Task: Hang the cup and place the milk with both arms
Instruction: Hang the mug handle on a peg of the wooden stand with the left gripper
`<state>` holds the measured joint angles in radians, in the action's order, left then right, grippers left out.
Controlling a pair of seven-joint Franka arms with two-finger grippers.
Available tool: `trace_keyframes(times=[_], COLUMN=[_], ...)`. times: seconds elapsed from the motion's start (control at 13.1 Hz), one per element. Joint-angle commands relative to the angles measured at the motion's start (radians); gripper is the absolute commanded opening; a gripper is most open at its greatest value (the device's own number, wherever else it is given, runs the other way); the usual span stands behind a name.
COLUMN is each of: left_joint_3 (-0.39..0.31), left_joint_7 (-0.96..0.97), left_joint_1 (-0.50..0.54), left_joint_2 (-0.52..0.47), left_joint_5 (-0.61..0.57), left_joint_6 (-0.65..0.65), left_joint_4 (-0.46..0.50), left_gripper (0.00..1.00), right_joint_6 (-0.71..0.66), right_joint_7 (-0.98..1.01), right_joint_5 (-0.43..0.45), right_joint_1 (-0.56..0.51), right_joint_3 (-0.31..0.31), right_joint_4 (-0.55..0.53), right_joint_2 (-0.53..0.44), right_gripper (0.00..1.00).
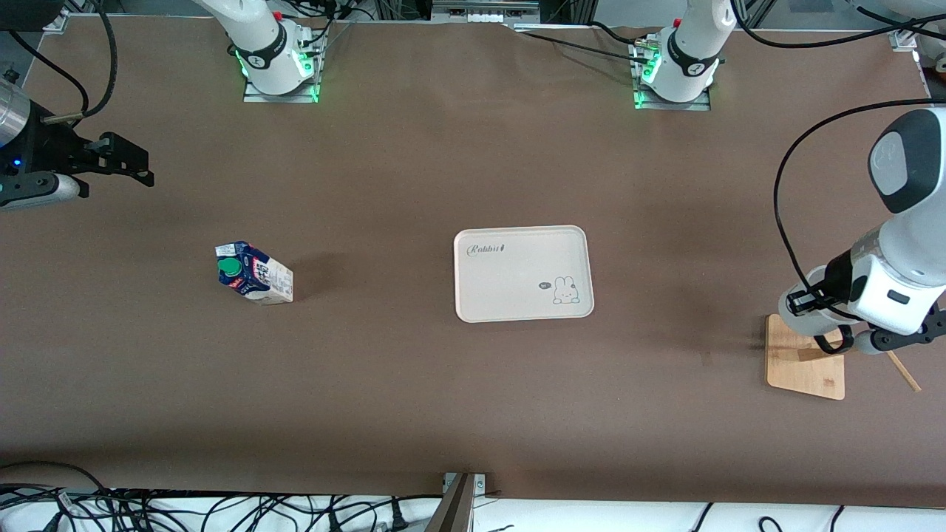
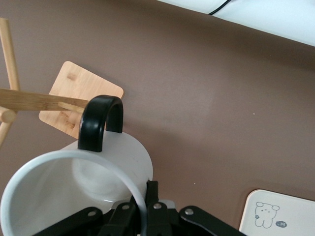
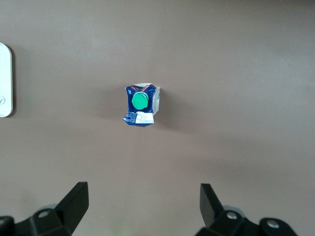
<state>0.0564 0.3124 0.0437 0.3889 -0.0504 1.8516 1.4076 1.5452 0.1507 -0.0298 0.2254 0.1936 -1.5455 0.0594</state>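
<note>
Gripping the rim of the rigid, breakable cup, the left jaws are clamped beside the wooden rack. Below the wide-apart right jaws, the light, crushable milk carton stands on the surface, best taken by its flat sides.

The whole table is seen from high by the front view. Each wrist view looks down past its gripper; the tray is shared by all three views.

You have: one cup; one milk carton; one tray; one wooden rack; two grippers, left and right.
</note>
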Motion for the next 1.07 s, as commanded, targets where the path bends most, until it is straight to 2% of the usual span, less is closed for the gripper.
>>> trace_keyframes(times=[0.0, 0.53, 0.91, 0.99], left_joint_3=[0.01, 0.008, 0.007, 0.007], left_joint_7=[-0.093, -0.159, -0.209, -0.222], left_joint_1=[0.042, 0.102, 0.134, 0.139], left_joint_2=[-0.002, -0.019, -0.022, -0.021], left_joint_5=[0.012, 0.011, 0.007, 0.007], left_joint_6=[-0.032, -0.089, -0.095, -0.095], left_joint_4=[-0.033, -0.033, -0.033, -0.033], left_gripper=[0.0, 0.0, 0.0, 0.0], right_joint_6=[-0.007, 0.03, 0.041, 0.044], right_joint_7=[-0.017, -0.016, -0.008, -0.008], right_joint_5=[0.013, 0.045, 0.073, 0.073], right_joint_1=[0.0, -0.017, -0.104, -0.107], right_joint_3=[0.0, -0.022, -0.126, -0.128], right_joint_4=[-0.021, -0.061, -0.056, -0.054], right_joint_2=[-0.013, -0.036, -0.035, -0.035], right_gripper=[1.0, 1.0, 1.0, 1.0])
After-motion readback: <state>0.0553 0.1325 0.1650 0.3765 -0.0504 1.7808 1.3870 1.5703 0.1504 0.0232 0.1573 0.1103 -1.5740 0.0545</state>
